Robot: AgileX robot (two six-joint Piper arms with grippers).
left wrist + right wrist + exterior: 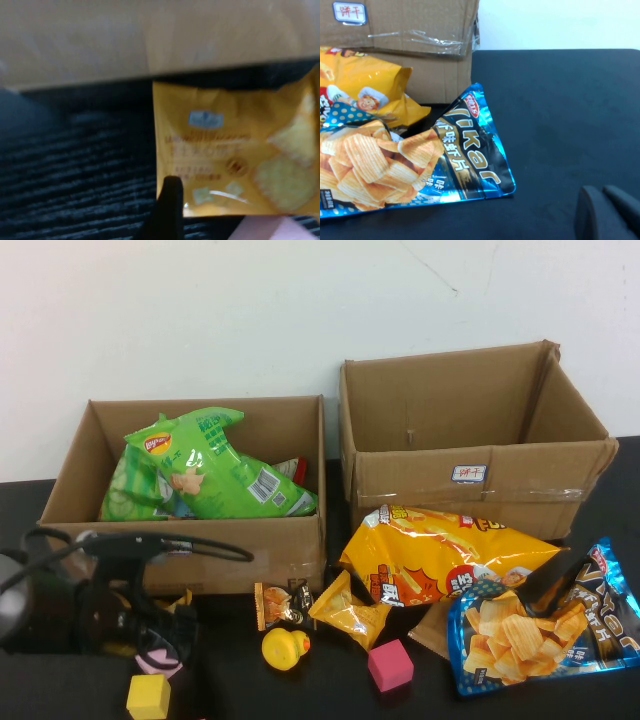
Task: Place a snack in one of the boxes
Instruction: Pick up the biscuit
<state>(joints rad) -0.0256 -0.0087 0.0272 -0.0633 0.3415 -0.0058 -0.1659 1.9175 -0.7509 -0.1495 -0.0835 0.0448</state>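
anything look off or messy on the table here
Snacks are mostly loose outside the boxes. The big orange bag leans on the right box; left gripper sits over a small yellow packet. Right gripper is high, clear.

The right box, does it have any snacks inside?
No, the right box shows only bare cardboard inside, while the green chip bag lies in the left box.

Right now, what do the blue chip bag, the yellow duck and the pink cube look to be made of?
Blue chip bag: glossy plastic film, going by its glare and crinkles. Yellow duck: smooth, probably rubber or soft plastic. Pink cube: matte, possibly foam. Left gripper hangs low in front of the left box; right gripper hovers over bare table beside the chip bag.
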